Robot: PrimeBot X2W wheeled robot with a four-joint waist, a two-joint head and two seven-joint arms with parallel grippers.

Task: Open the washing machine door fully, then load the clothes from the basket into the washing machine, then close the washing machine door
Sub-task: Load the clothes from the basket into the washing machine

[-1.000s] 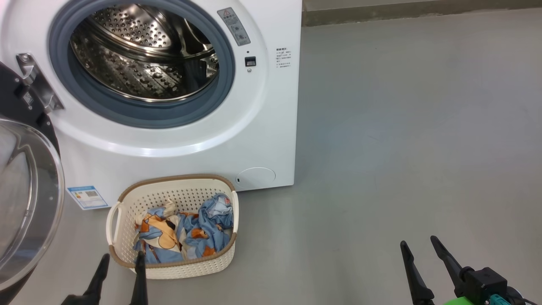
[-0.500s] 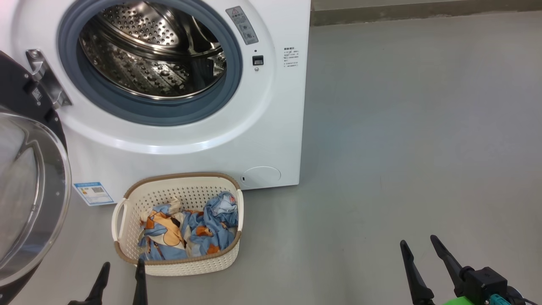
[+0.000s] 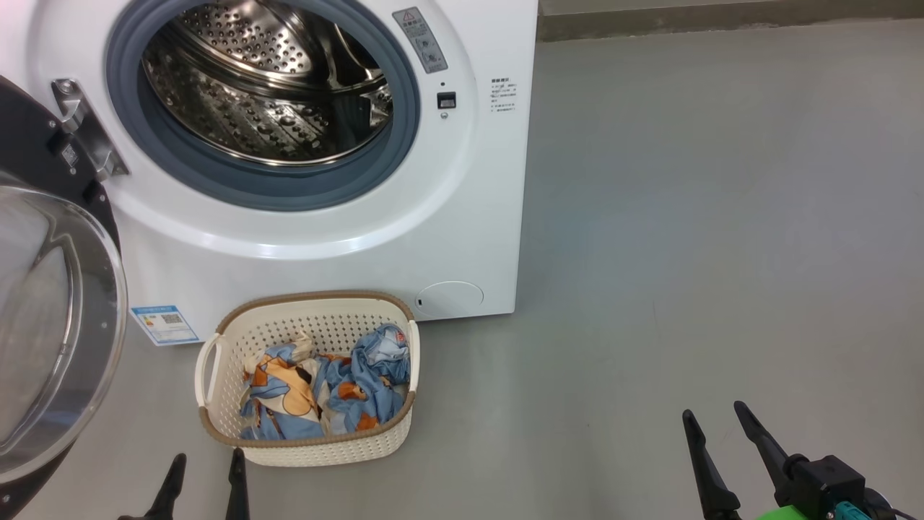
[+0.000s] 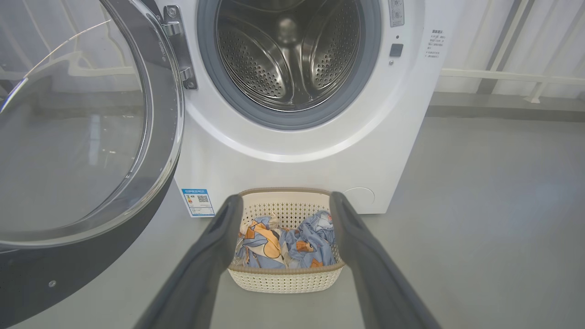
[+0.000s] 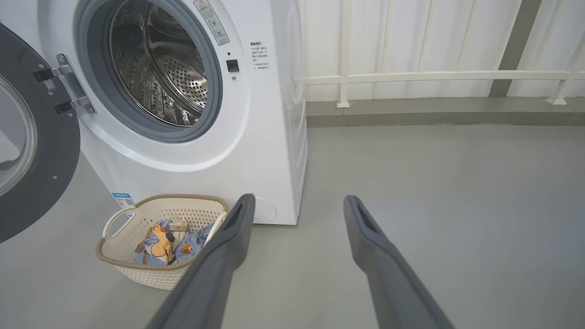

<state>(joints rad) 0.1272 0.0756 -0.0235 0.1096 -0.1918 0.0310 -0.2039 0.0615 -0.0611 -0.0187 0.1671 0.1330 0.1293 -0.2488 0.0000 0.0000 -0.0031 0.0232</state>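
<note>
So, the cream perforated basket (image 3: 325, 451) sits lower left in the head view, its long side running left-right along the front of the white washer (image 3: 462, 217); crumpled blue cartoon-print clothes (image 3: 325, 393) inside; glossy round door (image 3: 29, 137) stands open at the left edge; left claw (image 3: 207, 469) and right claw (image 3: 715, 412) both spread wide, empty.

Slim tapered dark fingers (image 3: 759, 437) join a black block (image 3: 826, 480) with green casing (image 3: 787, 514) and teal connector (image 3: 846, 513).

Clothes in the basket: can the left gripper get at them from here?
Probably yes. The left gripper is open, just short of the basket, whose top is uncovered with the clothes lying loose inside. Nothing stands between them; the washing machine door hangs swung out to the left, off that line.
</note>
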